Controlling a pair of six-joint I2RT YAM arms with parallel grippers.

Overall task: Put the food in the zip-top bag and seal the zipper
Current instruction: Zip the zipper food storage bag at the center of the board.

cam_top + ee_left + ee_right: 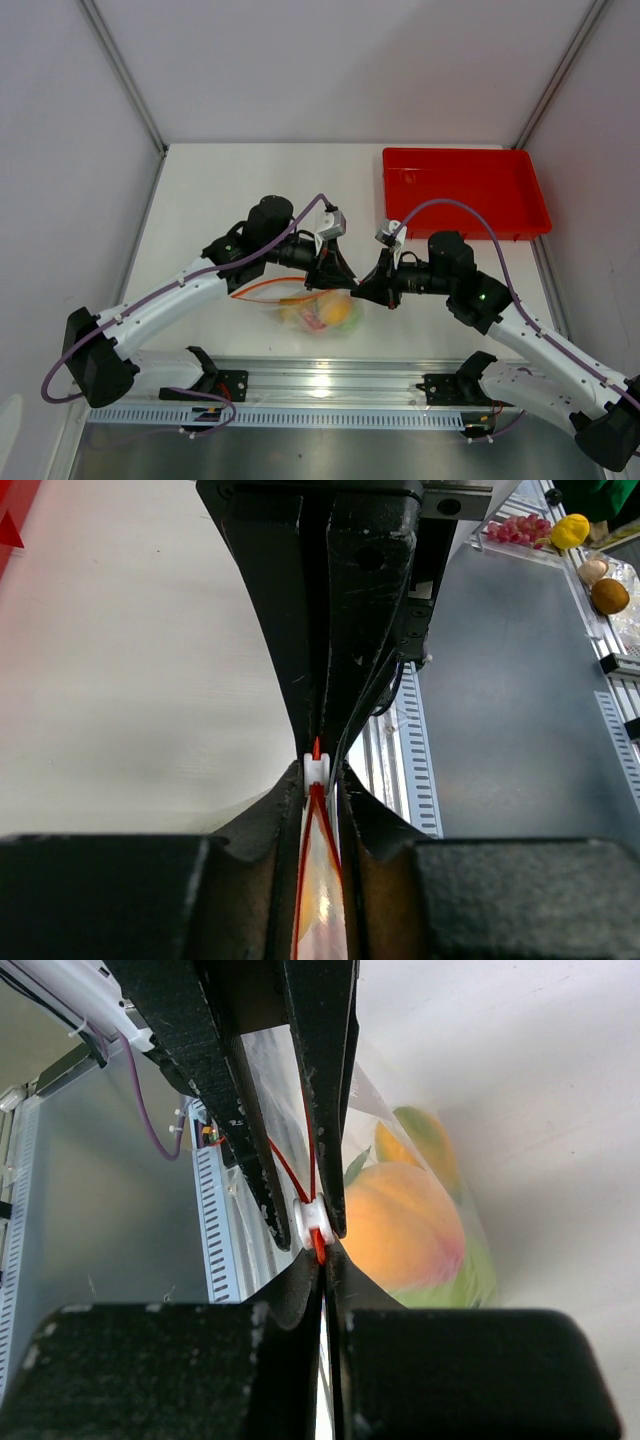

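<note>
Left gripper (344,281): jaws closed on the zipper (319,1250) at its white slider (315,770). Right gripper (363,290): jaws clamped on the same zipper, tip to tip with the left jaws. The zip-top bag (318,318) sits below both grippers, near the front edge of the surface (200,200), with the food (400,1225) inside. 1 red tray (465,190) stands at the far right, well apart.

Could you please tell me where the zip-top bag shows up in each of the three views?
Top view: bag just below centre.
Left wrist: bag at bottom centre.
Right wrist: bag from centre to right.
Shared landmark: the red zipper.
</note>
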